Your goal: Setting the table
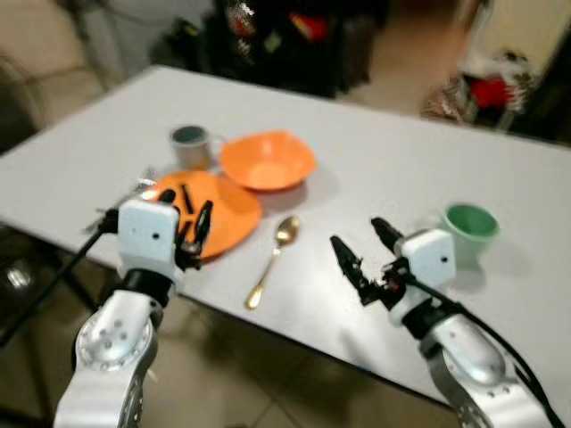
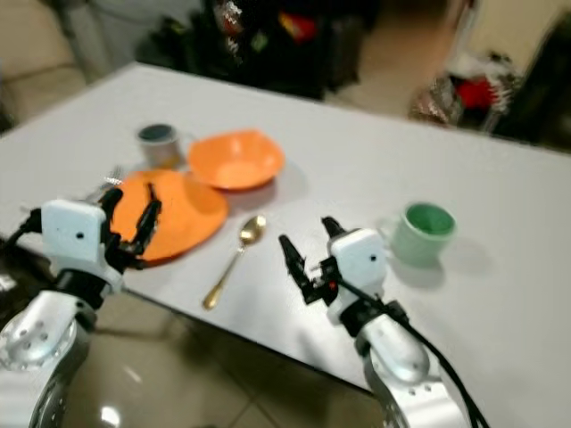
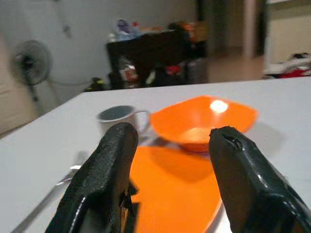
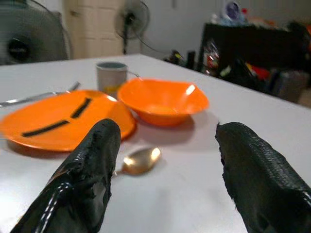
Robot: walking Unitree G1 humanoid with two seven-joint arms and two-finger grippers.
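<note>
An orange plate (image 1: 223,214) lies near the front edge of the white table (image 1: 375,160), with an orange bowl (image 1: 266,160) just behind it and a grey mug (image 1: 190,145) at the bowl's left. A fork (image 1: 132,193) lies left of the plate and a gold spoon (image 1: 272,259) right of it. A green mug (image 1: 470,227) stands further right. My left gripper (image 1: 194,212) hovers open over the plate with nothing in it. My right gripper (image 1: 355,234) is open and holds nothing, well above bare table between the spoon and the green mug.
The table's front edge (image 1: 294,343) runs just under both wrists, with tiled floor below. Dark furniture and clutter (image 1: 268,36) stand behind the table, and a fan (image 4: 130,19) stands off to the left. Bare tabletop stretches behind the green mug.
</note>
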